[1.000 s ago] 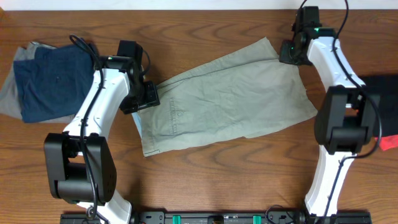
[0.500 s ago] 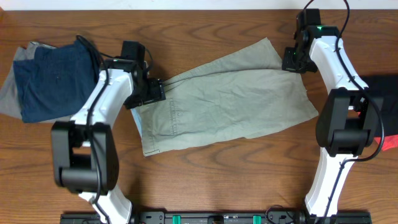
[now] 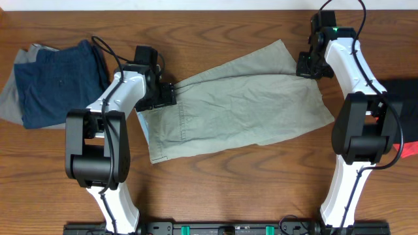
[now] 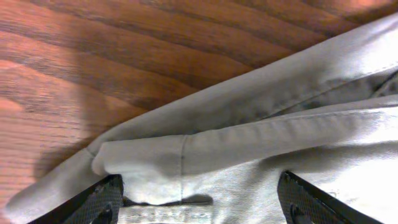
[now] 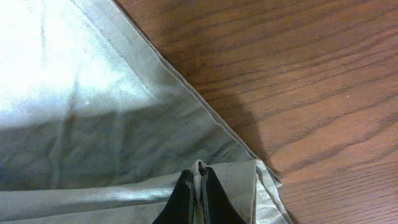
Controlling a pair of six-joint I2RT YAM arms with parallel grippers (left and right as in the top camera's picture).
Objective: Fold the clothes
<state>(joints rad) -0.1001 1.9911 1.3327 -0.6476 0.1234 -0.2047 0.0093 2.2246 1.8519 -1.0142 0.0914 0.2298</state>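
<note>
Khaki trousers (image 3: 241, 104) lie flat on the table (image 3: 215, 196), soft and floppy.
Your right gripper (image 5: 199, 180) is pinched tight on their top right hem (image 5: 205, 140); your left gripper (image 4: 199, 208) gapes over the waistband fold (image 4: 186, 155), seemingly not gripping. Grab thick edges there.

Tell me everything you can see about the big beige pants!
The khaki-beige trousers look like soft woven cloth. They lie folded and slanted across the middle of the wooden table, a bit wrinkled. The waistband end, with a stitched pocket, points left and the leg ends point right. The right gripper pinches a fold at the far right corner with shut fingers. The left gripper straddles the waistband edge, fingers open.
</note>
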